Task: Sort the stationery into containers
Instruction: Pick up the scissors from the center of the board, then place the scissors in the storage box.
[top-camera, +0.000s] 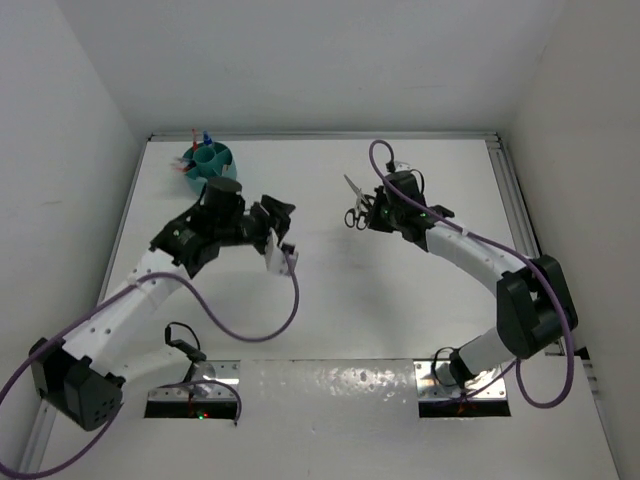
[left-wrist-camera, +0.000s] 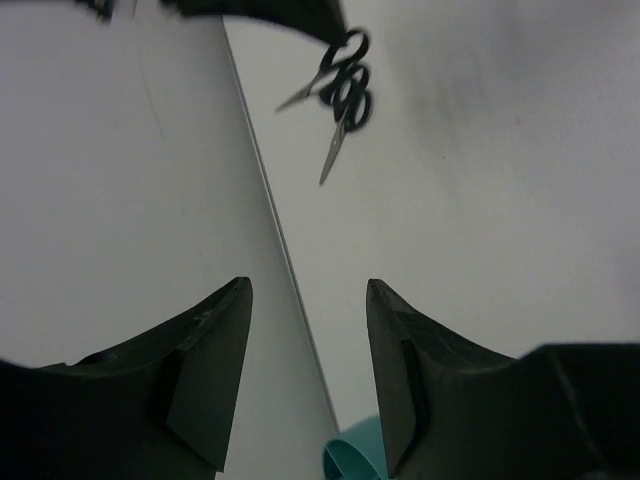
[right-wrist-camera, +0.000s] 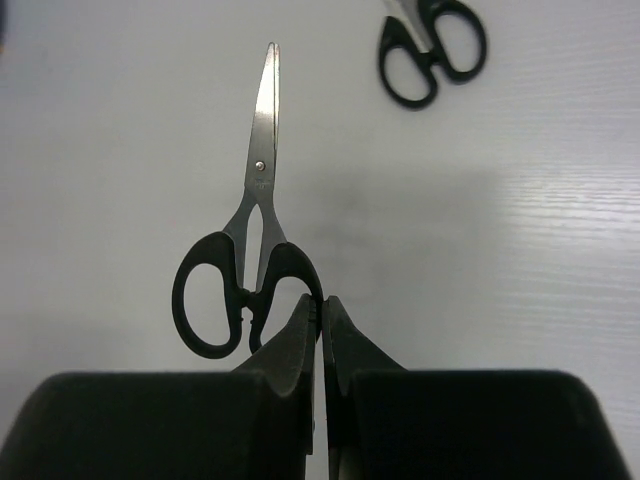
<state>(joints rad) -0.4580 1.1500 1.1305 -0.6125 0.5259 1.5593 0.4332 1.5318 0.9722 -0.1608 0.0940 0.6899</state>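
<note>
**A:** Where are the scissors (right-wrist-camera: 260, 165)?

**B:** Right of centre, lifted off the surface (top-camera: 400, 300), blades pointing away from the wrist. The right gripper (right-wrist-camera: 320, 305) is clenched on the rim of one handle loop.

**A:** Why the loop?

**B:** It's likely the one part thick enough to pinch. They hang from it, so they may swing.

**A:** And the other pair?

**B:** The second scissors (right-wrist-camera: 432, 55) lie flat nearby.

**A:** The organiser?

**B:** The organiser (top-camera: 222, 160) is in the far left corner, well apart, with pens (top-camera: 205, 138) standing in it. The left gripper (top-camera: 280, 238) hangs between, released and holding nothing. I'd guess it's placed for a handover, since the organiser is on its side.
</note>
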